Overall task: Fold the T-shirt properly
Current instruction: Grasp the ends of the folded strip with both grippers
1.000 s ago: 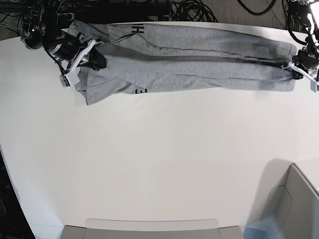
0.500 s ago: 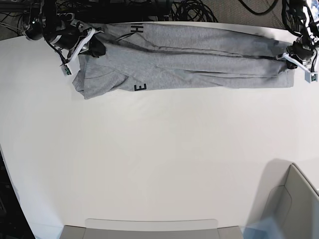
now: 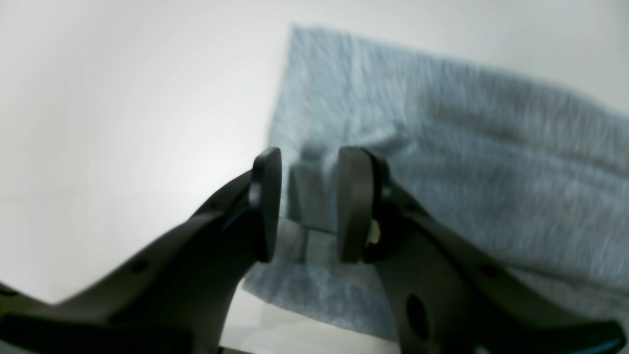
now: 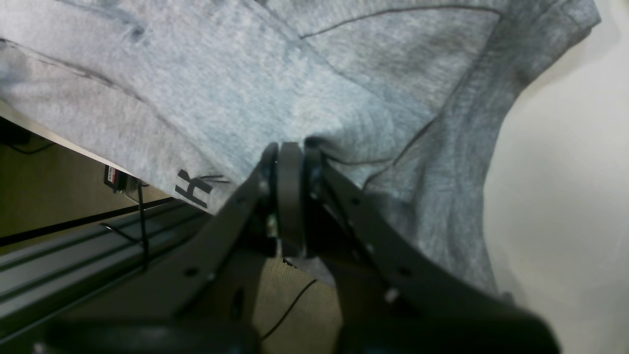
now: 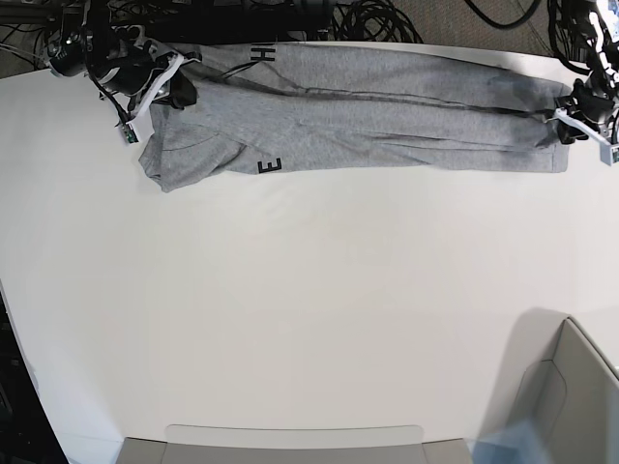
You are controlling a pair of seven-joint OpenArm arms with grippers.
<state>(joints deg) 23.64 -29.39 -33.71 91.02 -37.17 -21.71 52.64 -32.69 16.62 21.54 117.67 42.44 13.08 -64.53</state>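
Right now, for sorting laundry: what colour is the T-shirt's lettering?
Black, on the T-shirt; right wrist view.

T-shirt (image 3: 442,162) blurred in left wrist view, lettering (image 5: 274,166) partly folded under

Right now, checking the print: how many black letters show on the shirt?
2: an H at the T-shirt far edge, an E at its near edge. Folds may hide more.

Bright, even overhead light; the left wrist view is motion-blurred, and the base view bows at its edges.
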